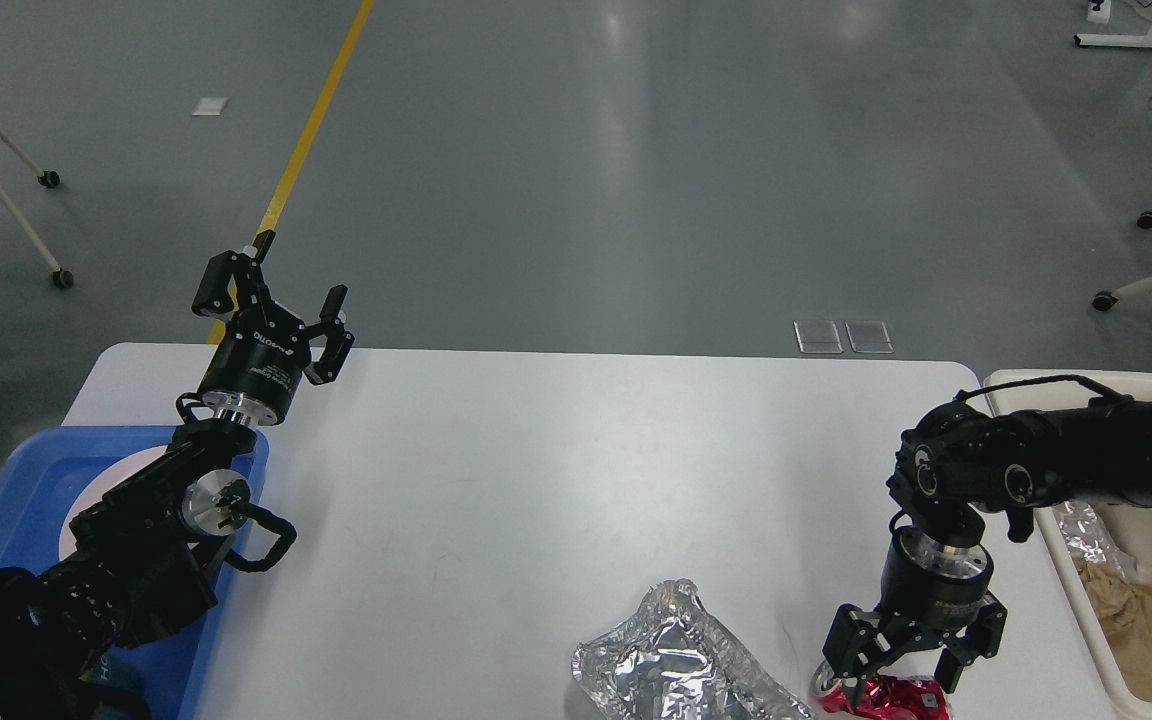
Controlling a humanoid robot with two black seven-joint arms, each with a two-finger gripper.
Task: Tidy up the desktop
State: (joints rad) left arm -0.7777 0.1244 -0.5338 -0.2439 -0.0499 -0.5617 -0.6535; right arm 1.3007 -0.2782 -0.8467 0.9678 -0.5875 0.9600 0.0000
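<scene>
A: How far along?
B: The bench (536, 470) is mostly bare; near its front edge lie a foil bag (671, 660) and a red can (886, 697).
A: End effectors?
B: Right end effector (901, 668) straddles the can, whether gripping I cannot tell; left end effector (276, 300) released, empty.

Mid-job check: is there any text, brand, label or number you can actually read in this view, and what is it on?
Left gripper: white brand lettering on its black cylindrical body, too small and tilted to read.
Red crushed can under the right gripper: no legible print.
Silver foil bag: none visible.
Nothing else carries legible text.
</scene>
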